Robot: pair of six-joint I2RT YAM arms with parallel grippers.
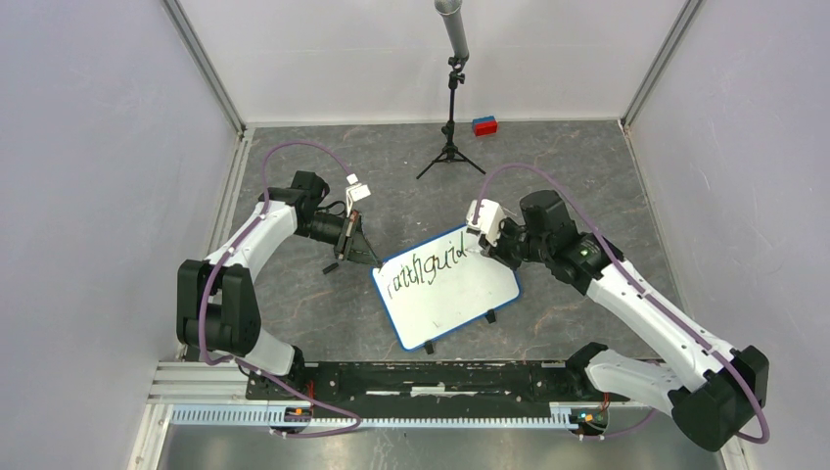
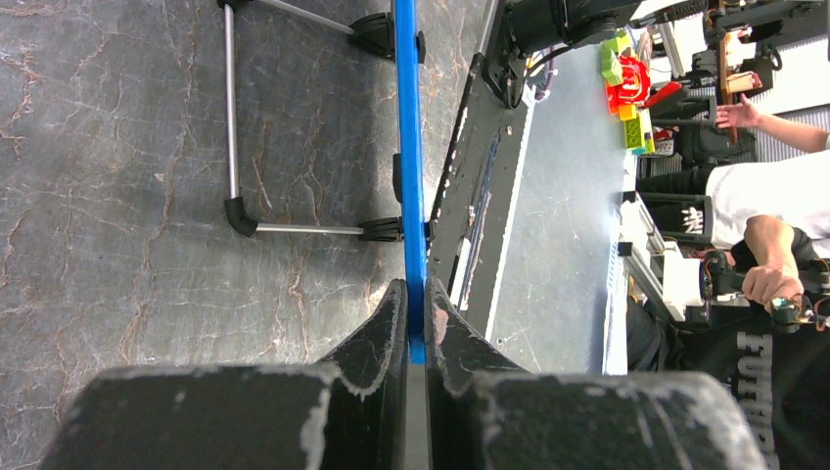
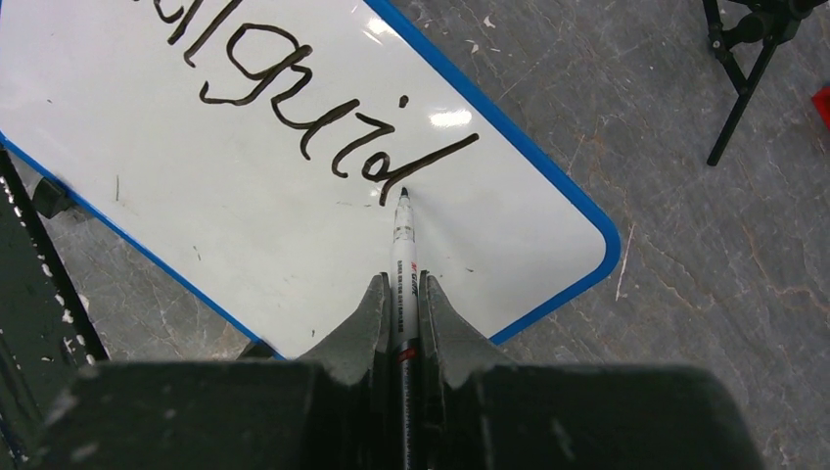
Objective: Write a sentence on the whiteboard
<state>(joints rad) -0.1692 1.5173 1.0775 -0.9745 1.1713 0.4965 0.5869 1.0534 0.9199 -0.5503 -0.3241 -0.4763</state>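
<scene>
The whiteboard [image 1: 460,294] lies tilted on the grey table, white with a blue rim. Black cursive letters of the sentence [image 1: 428,264] run along its far edge, ending in "guid" [image 3: 323,117]. My left gripper [image 1: 364,253] is shut on the board's blue rim [image 2: 411,196] at its far left corner. My right gripper [image 3: 402,286] is shut on a white-barrelled marker [image 3: 402,255]; the marker's black tip [image 3: 403,193] stands at the board's surface just below the last letter. In the top view the right gripper [image 1: 486,242] is at the board's far right corner.
A small black tripod [image 1: 450,147] with a grey microphone stands at the back. A red and blue block [image 1: 484,125] lies by the back wall. A small black piece [image 1: 331,267] lies left of the board. The board's black feet [image 2: 377,230] rest on the table.
</scene>
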